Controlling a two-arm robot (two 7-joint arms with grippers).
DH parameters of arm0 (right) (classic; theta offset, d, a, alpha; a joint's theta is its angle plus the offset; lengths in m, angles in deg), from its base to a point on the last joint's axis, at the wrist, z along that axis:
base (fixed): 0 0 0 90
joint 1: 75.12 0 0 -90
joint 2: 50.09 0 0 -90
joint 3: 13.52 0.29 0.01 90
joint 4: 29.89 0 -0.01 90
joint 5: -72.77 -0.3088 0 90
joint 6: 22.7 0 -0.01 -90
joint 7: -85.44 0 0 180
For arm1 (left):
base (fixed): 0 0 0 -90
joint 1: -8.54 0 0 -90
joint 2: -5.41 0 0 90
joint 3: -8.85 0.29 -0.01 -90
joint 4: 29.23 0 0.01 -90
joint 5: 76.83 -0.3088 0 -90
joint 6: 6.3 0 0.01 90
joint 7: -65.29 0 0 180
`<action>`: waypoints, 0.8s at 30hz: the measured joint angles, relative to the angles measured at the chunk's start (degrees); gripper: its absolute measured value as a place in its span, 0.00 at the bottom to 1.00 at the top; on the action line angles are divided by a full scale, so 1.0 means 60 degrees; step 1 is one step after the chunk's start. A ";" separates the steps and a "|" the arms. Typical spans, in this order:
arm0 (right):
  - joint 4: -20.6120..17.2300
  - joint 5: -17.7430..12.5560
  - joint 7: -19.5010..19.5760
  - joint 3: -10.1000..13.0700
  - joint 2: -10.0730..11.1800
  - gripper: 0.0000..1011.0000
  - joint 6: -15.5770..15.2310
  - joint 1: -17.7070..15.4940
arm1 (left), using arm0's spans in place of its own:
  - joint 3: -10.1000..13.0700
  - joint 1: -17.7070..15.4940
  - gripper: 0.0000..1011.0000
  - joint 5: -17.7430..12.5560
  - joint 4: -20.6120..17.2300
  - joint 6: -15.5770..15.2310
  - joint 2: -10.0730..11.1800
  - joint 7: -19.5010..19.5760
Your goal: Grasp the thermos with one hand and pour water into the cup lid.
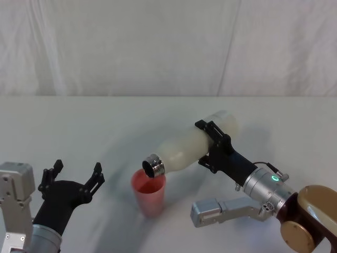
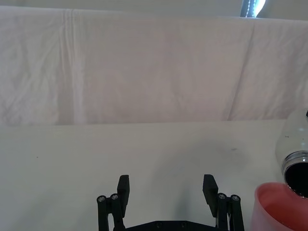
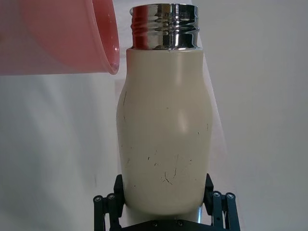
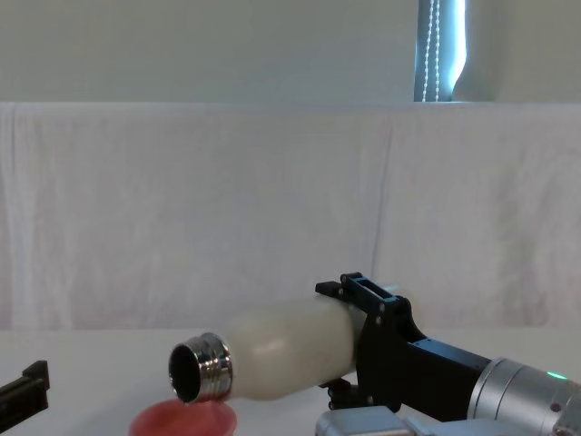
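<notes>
My right hand [image 1: 213, 146] is clamped across the lower body of the thermos [image 1: 197, 145], one jaw on each side, as the right wrist view confirms. I grip low on the body so that the neck end stays free to swing down over the cup.

The thermos is tipped close to horizontal, base raised toward the right edge of the tabletop [image 1: 79, 121], chrome neck [image 1: 154, 165] angled down and leftward. The open mouth sits directly above the rim of the cup lid [image 1: 149, 193], just clear of it. This alignment lets any water fall inside the rim rather than onto the tabletop. I cannot tell whether water is flowing.

The cup lid stands upright near the front edge of the tabletop, about midway along it. No hand steadies it, so the neck should not press on the rim.

My left hand [image 1: 72, 182] is idle near the front left corner, jaws apart, holding nothing and well clear of the cup lid.
</notes>
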 joint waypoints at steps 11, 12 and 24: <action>0.0012 0.0060 0.0045 -0.0023 0.0009 0.94 -0.0004 0.0017 | 0.0001 0.0001 0.99 0.0000 0.0000 0.0000 0.0000 0.0000; 0.0012 0.0063 0.0045 -0.0025 0.0012 0.94 -0.0004 0.0019 | 0.0001 0.0001 0.99 0.0001 0.0000 0.0000 0.0000 0.0000; 0.0041 0.0083 0.0062 -0.0044 0.0016 0.94 0.0020 0.0063 | 0.0000 0.0001 0.99 0.0001 0.0000 0.0000 0.0000 0.0000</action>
